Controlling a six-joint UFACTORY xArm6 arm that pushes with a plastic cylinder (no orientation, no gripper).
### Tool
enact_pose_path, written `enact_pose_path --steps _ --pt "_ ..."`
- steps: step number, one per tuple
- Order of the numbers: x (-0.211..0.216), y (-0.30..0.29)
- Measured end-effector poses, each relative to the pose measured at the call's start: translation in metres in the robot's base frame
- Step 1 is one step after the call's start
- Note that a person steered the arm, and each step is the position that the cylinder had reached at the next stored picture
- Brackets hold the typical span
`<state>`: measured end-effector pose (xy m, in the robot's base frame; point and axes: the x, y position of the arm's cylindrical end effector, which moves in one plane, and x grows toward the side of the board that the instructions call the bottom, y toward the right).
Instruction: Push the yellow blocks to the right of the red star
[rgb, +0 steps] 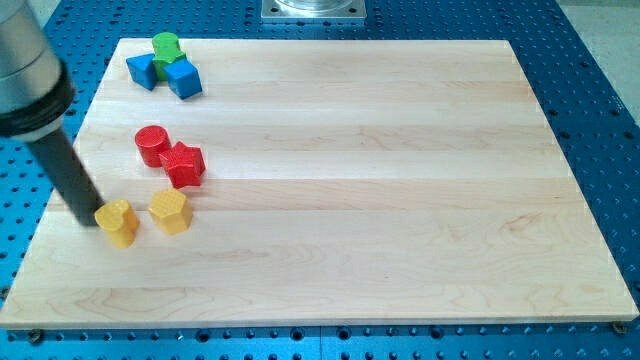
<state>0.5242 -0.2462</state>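
Note:
The red star (184, 165) lies at the left of the wooden board (350, 190), with a red cylinder (152, 145) touching its upper left. Two yellow blocks lie below them: a yellow heart-like block (118, 222) and a yellow hexagonal block (169, 212), a little apart from each other. My tip (84, 216) rests on the board just left of the yellow heart-like block, touching or almost touching it. The rod rises toward the view's upper left.
A green cylinder (166, 46) and two blue blocks (143, 70) (184, 78) cluster at the board's top-left corner. The board's left edge runs close to my tip. Blue perforated table surrounds the board.

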Motion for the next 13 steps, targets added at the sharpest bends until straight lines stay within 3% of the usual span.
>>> enact_pose_path --steps 2,3,5,6,7,8,11,13 --pt "0.012 0.090" --pt "0.017 0.106" --pt "-0.039 0.105" --pt "0.028 0.116" --pt "0.009 0.207" --pt "-0.055 0.232" --pt "-0.026 0.179" --pt "-0.053 0.192"
